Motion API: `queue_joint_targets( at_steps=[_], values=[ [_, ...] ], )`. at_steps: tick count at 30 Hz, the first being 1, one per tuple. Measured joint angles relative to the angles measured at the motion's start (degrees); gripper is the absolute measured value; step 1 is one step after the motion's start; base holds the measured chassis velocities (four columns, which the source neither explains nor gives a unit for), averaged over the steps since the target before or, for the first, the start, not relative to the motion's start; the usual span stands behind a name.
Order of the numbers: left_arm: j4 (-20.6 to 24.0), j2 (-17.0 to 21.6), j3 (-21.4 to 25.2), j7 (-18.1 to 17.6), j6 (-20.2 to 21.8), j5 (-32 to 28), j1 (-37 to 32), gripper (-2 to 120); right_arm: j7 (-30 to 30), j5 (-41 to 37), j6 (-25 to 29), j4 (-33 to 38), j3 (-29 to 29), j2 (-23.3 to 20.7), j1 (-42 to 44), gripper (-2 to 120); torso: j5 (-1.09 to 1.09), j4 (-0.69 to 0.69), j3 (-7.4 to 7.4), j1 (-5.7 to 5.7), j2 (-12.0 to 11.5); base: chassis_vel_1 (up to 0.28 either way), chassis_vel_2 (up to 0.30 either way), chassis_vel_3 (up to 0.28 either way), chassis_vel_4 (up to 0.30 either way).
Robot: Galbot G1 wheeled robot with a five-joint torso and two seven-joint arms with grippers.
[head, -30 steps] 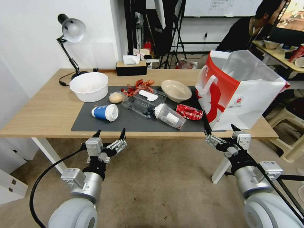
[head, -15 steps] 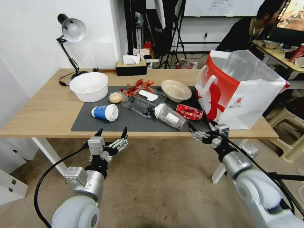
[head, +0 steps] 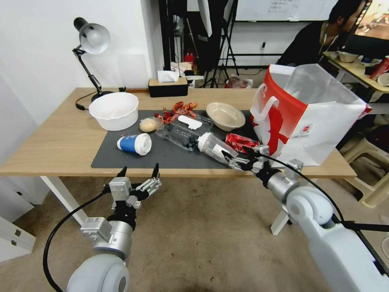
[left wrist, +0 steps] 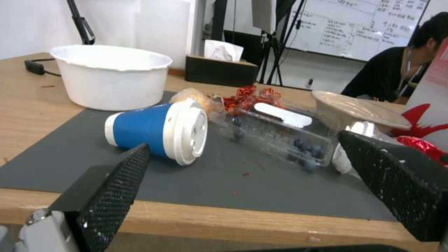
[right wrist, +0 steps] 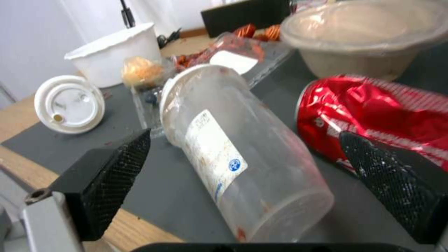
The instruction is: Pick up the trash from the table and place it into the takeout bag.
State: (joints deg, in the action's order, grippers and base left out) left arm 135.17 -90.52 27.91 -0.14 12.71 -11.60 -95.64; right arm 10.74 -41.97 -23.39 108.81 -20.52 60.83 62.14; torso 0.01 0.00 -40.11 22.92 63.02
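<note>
— Looking at the dark mat point(head: 170, 156) as the landmark: where is the right gripper point(head: 239, 157)?

— At the mat's near right corner, just above the bench point(head: 48, 146) edge, jaws spread wide. The clear plastic bottle point(head: 216, 148) lies on its side directly ahead of them, white cap pointing toward the mat's middle; in the right wrist view the bottle point(right wrist: 233, 154) sits between the two fingers point(right wrist: 105, 182), not yet touched.

— And the red can?

— The crushed red soda can lies on the mat's right end, just beside the bottle and close to the takeout bag point(head: 304, 117), which stands upright and open off the mat's right edge.

— The rest of the trash?

— The blue paper cup point(head: 134, 144) lies tipped over on the mat's left half, lid facing right. The wrapped bun point(head: 149, 124) is at the mat's far left part, beside the large white bowl point(head: 114, 110). The beige bowl point(head: 225, 116) sits at the mat's far edge, right of centre. A clear tray point(head: 184, 132) with dark berries rests mid-mat.

— Left gripper point(head: 138, 173)?

— Higher than the bench's near edge, in front of the mat's left half, jaws open, holding nothing; its wrist camera faces the cup point(left wrist: 159, 131).
</note>
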Motion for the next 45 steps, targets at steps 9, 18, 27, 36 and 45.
queue_joint_targets(
  at_steps=[9,18,27,36,45],
  values=[
    [-0.7,-0.9,0.1,-0.1,-0.6,0.6,0.2,100,0.6,-2.2,-2.8,-4.2,3.1,-0.6,-3.6,100,0.00,-0.01,0.00,0.00,0.0,0.000,0.000,0.000,0.000],
    [-0.9,-1.1,0.3,-0.3,-0.8,0.6,0.5,100,-0.7,-2.8,-4.1,-3.8,4.3,0.4,-3.5,90,-0.01,0.00,0.00,0.00,0.0,0.000,0.000,0.000,0.000],
    [-1.2,-0.9,0.2,-0.4,-1.2,0.6,0.7,100,-2.3,-2.6,-4.9,-2.7,3.8,0.5,-2.4,56,-0.01,0.00,0.00,-0.01,0.0,0.000,0.000,0.000,0.000],
    [-1.5,-0.8,-0.1,-0.4,-2.0,0.7,0.7,100,-2.8,-3.3,-4.5,-0.4,2.9,0.5,-1.2,50,0.00,0.00,0.00,-0.01,0.0,0.000,0.000,0.000,0.000],
    [-1.6,-0.5,0.0,-0.6,-2.5,0.7,0.5,100,-0.4,-9.1,1.8,6.6,-1.3,-0.1,-0.8,50,-0.01,-0.01,0.00,-0.01,0.0,0.000,0.000,0.000,0.000]
  ],
)
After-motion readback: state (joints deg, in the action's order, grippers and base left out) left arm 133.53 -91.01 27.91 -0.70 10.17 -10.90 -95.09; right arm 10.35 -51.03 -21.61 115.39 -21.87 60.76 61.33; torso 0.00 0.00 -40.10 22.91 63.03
